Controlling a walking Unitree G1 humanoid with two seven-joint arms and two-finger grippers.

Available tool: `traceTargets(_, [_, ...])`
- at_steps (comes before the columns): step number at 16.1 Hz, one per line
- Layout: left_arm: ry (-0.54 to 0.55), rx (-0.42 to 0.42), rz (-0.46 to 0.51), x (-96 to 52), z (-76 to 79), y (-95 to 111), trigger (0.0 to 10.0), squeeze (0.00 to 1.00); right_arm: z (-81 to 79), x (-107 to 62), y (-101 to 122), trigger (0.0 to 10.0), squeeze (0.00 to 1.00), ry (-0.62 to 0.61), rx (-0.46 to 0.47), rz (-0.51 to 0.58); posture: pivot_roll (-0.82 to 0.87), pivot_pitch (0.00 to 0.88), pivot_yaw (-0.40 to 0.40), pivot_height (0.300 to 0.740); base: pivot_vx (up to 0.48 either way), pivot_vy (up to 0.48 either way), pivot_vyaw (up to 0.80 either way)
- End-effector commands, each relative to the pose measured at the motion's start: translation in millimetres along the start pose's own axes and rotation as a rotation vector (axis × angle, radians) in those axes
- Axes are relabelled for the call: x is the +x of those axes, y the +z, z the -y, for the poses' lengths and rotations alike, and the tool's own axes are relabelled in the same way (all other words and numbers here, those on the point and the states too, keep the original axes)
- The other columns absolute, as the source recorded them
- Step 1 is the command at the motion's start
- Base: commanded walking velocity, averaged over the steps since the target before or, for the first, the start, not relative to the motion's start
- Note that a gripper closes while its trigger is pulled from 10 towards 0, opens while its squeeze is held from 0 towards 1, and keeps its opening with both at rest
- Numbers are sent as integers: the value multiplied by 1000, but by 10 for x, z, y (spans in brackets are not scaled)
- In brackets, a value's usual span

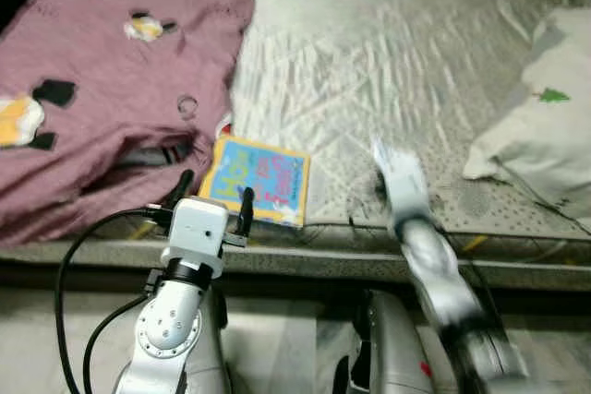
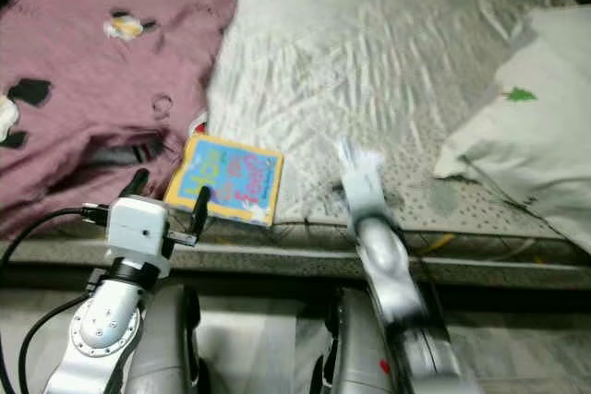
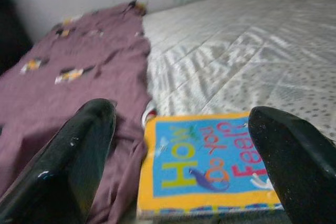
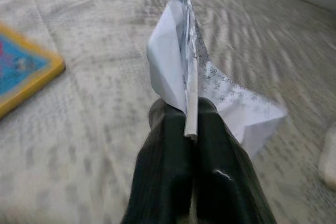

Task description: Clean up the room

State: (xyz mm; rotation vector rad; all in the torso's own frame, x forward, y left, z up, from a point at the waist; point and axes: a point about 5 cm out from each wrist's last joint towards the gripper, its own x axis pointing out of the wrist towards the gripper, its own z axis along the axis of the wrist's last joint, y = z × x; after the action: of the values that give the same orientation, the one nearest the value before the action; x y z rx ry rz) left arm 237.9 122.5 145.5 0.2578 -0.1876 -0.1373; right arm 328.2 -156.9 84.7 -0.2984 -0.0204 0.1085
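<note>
Where the right gripper [image 4: 191, 124] appears in its wrist view, the two black fingers are pressed together on a folded sheet of printed paper [image 4: 210, 85] — thin, light and limp, it stands up from the fingertips and flops to one side. In the head views this arm is blurred above the near edge of the mattress [image 1: 388, 62], the paper a pale smear at its tip. Such a sheet probably needs only a light pinch, but it could slip or tear if tugged.

The left gripper [image 1: 211, 197] hovers at the mattress edge with its fingers spread apart, empty, pointing at a children's board book [image 1: 256, 179]. The book lies flat near the edge, one side touching a mauve blanket [image 1: 102, 80] printed with small figures. It looks stiff and fairly light; a sound hold would likely be across the near edge — the spine side or the overhanging corner — since the flat cover offers no purchase. A white pillow [image 1: 545, 126] lies well apart on the robot's right.
</note>
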Motion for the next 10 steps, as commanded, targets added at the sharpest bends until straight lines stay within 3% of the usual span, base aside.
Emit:
traceTargets(1, [-27,10,0,-19,69,-14,10000,0,18,17,102,0,0,14,-19,39,86,70,-25,547,0,0,0])
traceTargets(2, [-42,105,-27,-20,72,-162,10000,0,73,-249,87,0,0,25,-105,79,67,54,-22,547,0,0,0])
traceTargets(4, [-41,212,0,-42,-3,-244,10000,0,113,-594,279,0,0,19,-281,232,61,46,-18,547,0,0,0])
traceTargets(7, [-12,290,12,-40,-159,-314,10000,0,106,-727,587,0,0,-50,-304,326,52,34,4,547,0,0,0])
traceTargets(8, [-5,298,25,1,-190,-293,10000,0,92,-738,746,0,0,-53,-277,345,45,26,10,547,0,0,0])
traceTargets(9, [20,246,22,72,-245,-272,10000,0,89,-711,772,0,0,-49,-231,318,39,15,14,547,0,0,0])
traceTargets(10, [51,136,0,156,-300,-279,10000,0,79,-695,708,0,0,-45,-156,251,37,5,14,547,0,0,0])
